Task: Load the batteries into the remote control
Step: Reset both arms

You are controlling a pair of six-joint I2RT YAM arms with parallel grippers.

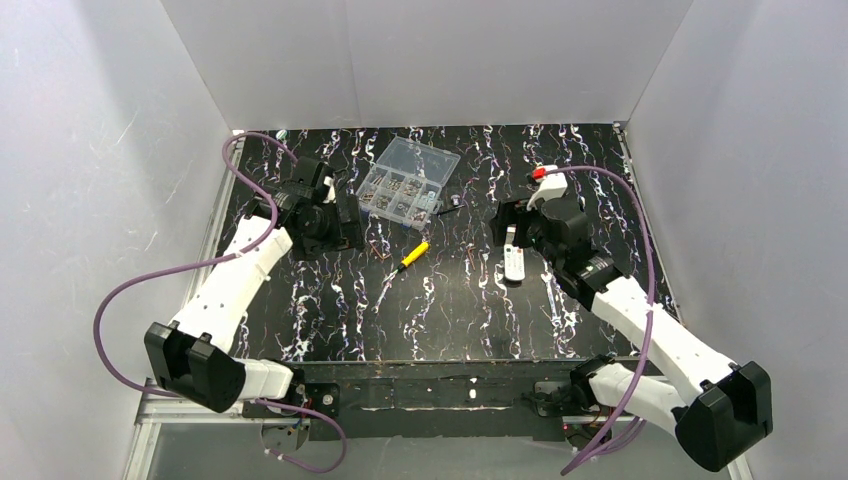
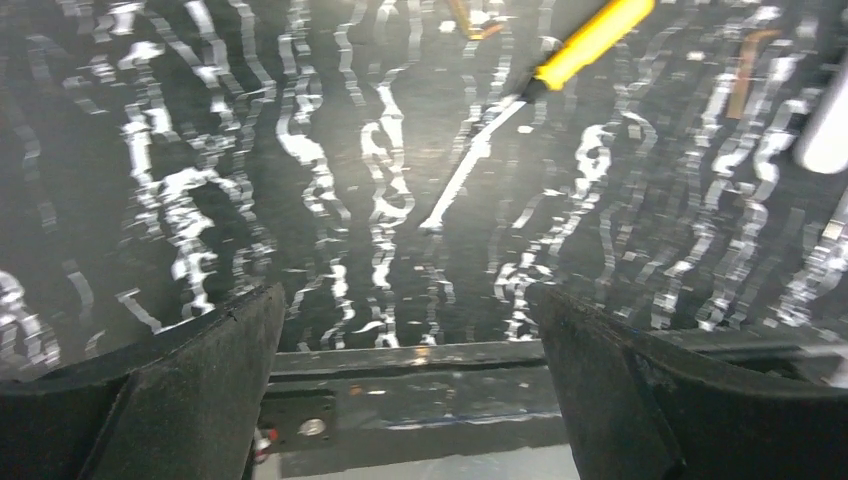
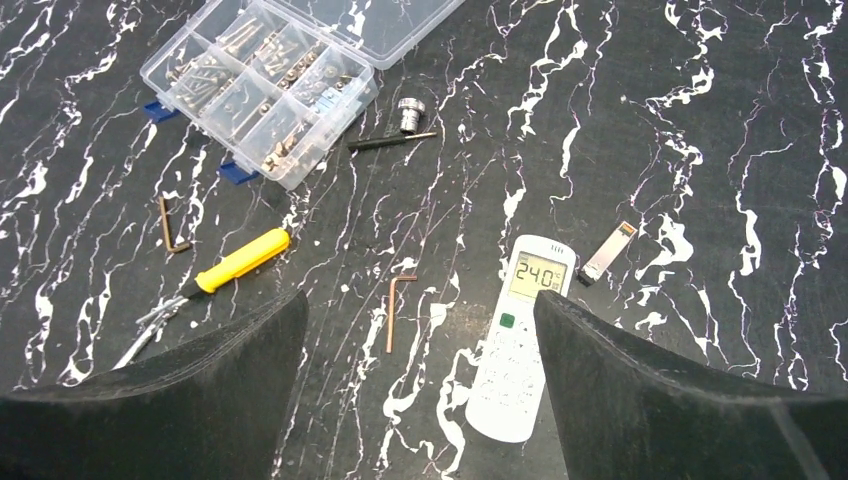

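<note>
So, going left to right: the left gripper [image 2: 405, 310] hangs well to the left of the remote control [image 3: 520, 345], fingers spread wide, nothing between them but bare marble-pattern table [image 3: 720, 120]. Next, still a good way left of the remote and further back, there's the clear compartment box [image 3: 380, 30] with its lid flipped open and small hardware in the cells. A copper-coloured bent rod [image 3: 170, 225] lies in front of the box, also left of the remote, and the yellow-handled screwdriver [image 3: 235, 262] lies on its side a bit closer to the remote. A short black rod [image 3: 392, 141] with a small metal knob [image 3: 410, 112] at its end sits behind and left of the remote. A second bent copper rod [image 3: 393, 310] lies just beside the remote's left edge, not touching. The remote itself lies flat, face up, screen lit. A small silver oblong piece [image 3: 608, 250] lies just off its top right corner. The right gripper [image 3: 420, 300] hovers over the remote, fingers wide apart, gripping nothing.
</note>
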